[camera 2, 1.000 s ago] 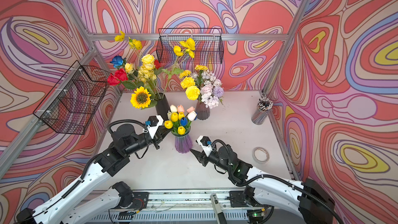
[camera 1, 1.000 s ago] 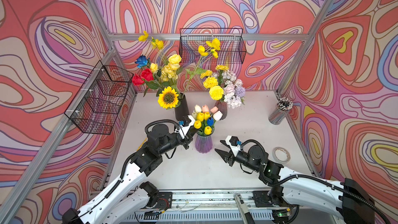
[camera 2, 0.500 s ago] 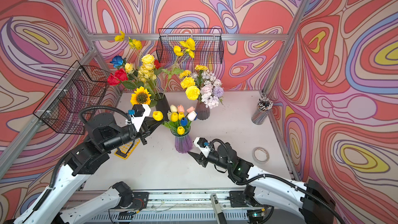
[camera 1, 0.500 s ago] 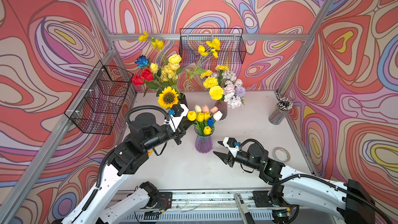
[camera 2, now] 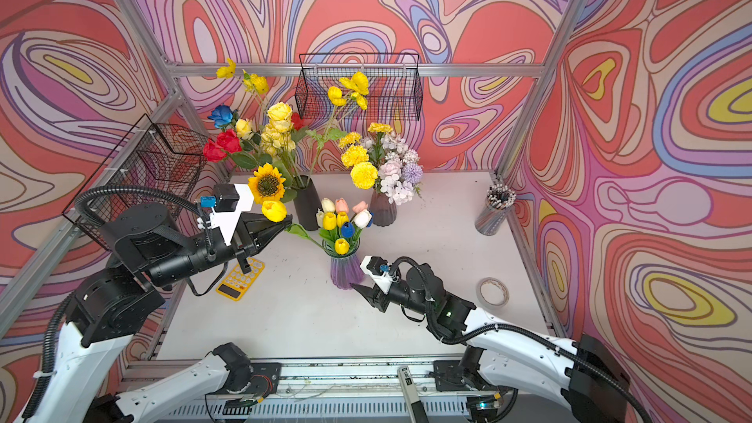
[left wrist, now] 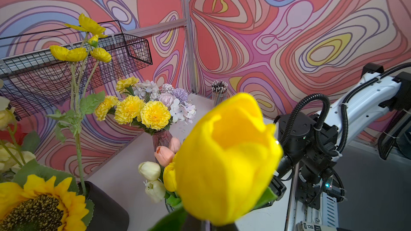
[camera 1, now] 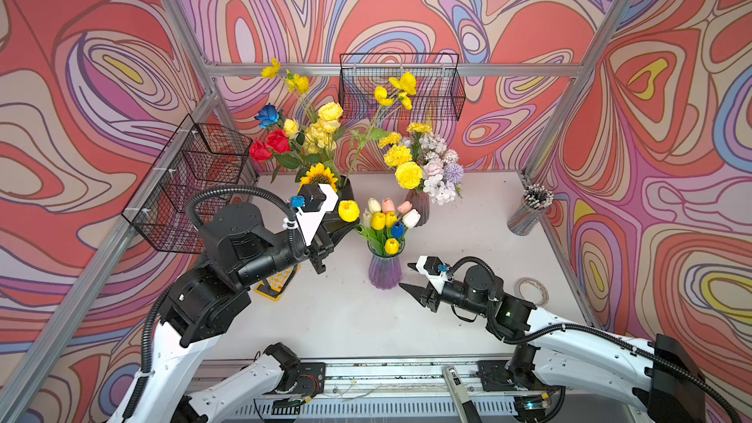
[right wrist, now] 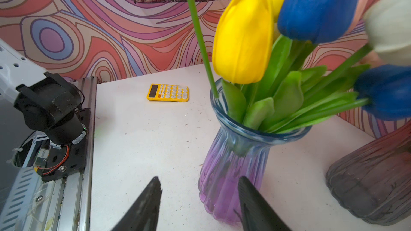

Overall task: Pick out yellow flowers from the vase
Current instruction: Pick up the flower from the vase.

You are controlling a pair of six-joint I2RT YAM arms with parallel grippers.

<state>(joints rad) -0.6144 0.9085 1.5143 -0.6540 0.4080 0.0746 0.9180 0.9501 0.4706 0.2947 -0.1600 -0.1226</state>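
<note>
Hardware look: left arm (camera 1: 171, 343) and right arm (camera 1: 578, 343) have white shell links and black joint housings (camera 1: 236, 233). Black corrugated conduit (camera 1: 228, 191) at each wrist, zip-tied. White wedge camera bracket (camera 1: 315, 213) with blue plug (camera 1: 296, 201). Black fingers (right wrist: 144, 205) taper to points. Small green LED (camera 2: 447, 313) on right arm. Bases on slotted aluminium rail (camera 1: 386, 372).

Swirling red, pink and blue walls (camera 1: 407, 2) are closing in three sides, an aluminium frame (camera 1: 529, 71) running along their corners. A black wire basket (camera 1: 435, 91) is hanging at the back, a second wire basket (camera 1: 191, 181) at left. Even light is falling on the white tabletop (camera 1: 346, 319).
</note>
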